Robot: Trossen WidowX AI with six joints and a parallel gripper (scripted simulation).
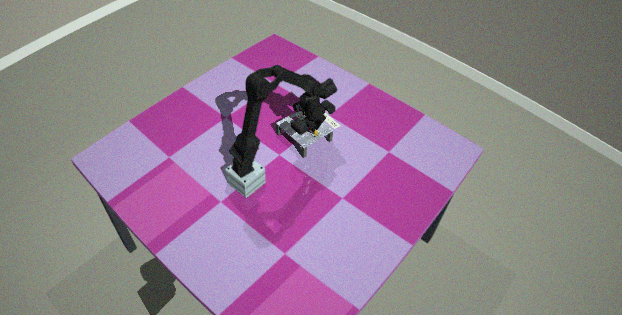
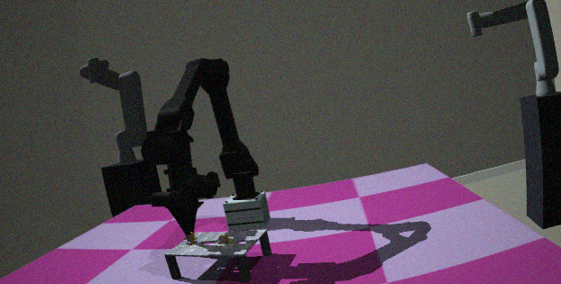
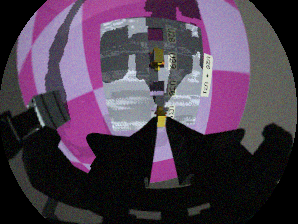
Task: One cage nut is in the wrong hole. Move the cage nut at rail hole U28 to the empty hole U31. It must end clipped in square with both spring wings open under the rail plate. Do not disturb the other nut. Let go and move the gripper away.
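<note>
Claw [image 1: 315,126] [image 2: 189,234] [image 3: 161,119] is gripping the yellow cage nut [image 1: 316,133] [image 2: 192,240] [image 3: 161,121], fingers closing on its sides. Nut is sitting at the U31 end of the rail plate [image 1: 309,142] [image 2: 180,251] [image 3: 127,105]; whether it is clipping in square, cannot tell, wings are hiding under the plate. Other nut [image 2: 224,239] [image 3: 158,58] is standing at U29; U28 hole [image 3: 155,34] is showing through, U30 hole [image 3: 157,86] too. Rail is standing on legs on the table [image 1: 380,215] [image 2: 325,203] [image 3: 227,82].

Handling, judging: nut is probably being light, with a stiff cage and springy wings, small smooth faces likely slipping or twisting if pinching off-centre. Best hold is being low and central on opposing sides, keeping wings free. Next step is probably checking squareness, pressing straight down if it is riding high, then opening gently and lifting straight; tilting would be risking one wing catching on the hole edge
</note>
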